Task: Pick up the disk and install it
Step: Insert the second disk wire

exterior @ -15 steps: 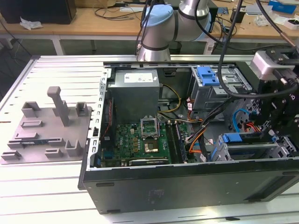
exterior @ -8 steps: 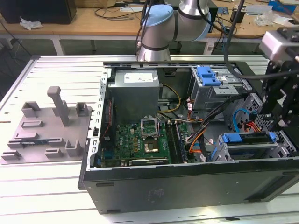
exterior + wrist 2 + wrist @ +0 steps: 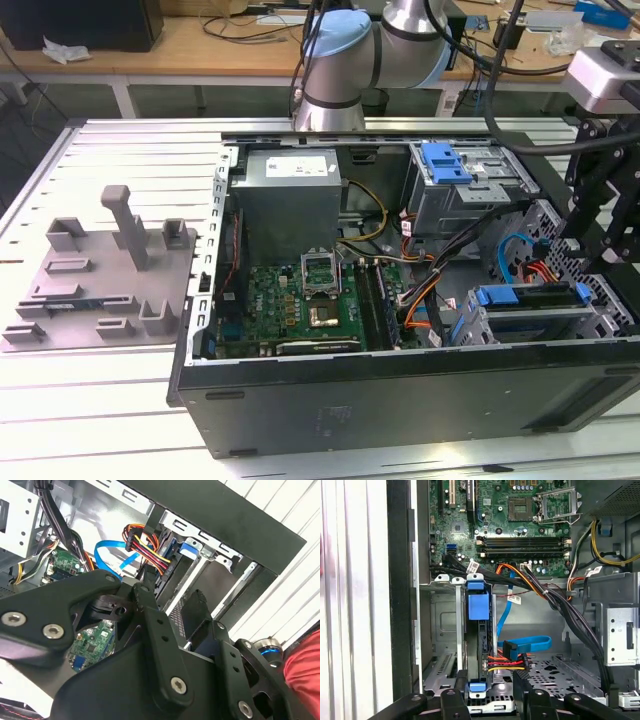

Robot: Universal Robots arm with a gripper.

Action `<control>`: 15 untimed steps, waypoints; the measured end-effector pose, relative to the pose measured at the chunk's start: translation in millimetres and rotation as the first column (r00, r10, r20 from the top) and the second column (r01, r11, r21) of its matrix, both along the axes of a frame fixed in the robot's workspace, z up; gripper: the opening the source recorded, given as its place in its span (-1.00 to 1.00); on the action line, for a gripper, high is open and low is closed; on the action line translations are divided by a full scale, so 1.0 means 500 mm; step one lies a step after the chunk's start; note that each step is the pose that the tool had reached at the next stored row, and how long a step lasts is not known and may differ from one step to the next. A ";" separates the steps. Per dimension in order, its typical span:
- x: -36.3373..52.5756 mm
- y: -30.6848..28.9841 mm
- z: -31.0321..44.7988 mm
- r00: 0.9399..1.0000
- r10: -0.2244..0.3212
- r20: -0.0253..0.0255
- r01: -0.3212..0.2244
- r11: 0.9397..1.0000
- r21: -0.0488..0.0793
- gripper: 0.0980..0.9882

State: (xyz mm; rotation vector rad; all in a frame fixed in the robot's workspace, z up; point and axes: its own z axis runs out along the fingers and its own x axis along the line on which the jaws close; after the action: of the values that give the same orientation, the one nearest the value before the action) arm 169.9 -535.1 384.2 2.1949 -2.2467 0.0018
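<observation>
So the disk [image 3: 479, 630] is sitting on edge in the drive cage [image 3: 530, 322] at about 4 o'clock inside the open PC case [image 3: 400, 400], blue carrier round it. The gripper [image 3: 492, 700] hangs right over it, fingers [image 3: 454, 700] spread either side, not clamped on anything.

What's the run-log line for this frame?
stage: install | disk: on edge in drive cage, blue bracket on | claw: just over disk | cables: beside disk | case: open
</observation>
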 end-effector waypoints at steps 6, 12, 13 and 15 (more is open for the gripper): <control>0.000 0.000 0.000 1.000 0.000 0.000 0.000 1.000 0.000 -0.13; 0.000 0.045 0.000 1.000 0.000 -0.002 0.000 0.997 -0.071 -0.13; 0.000 0.050 0.000 1.000 0.000 -0.003 0.000 0.996 -0.085 -0.13; 0.000 0.070 0.000 1.000 0.000 -0.007 -0.001 0.992 -0.127 -0.13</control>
State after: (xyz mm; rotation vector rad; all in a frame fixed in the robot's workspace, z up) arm 170.0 -499.9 384.1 2.1272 -2.1768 0.1327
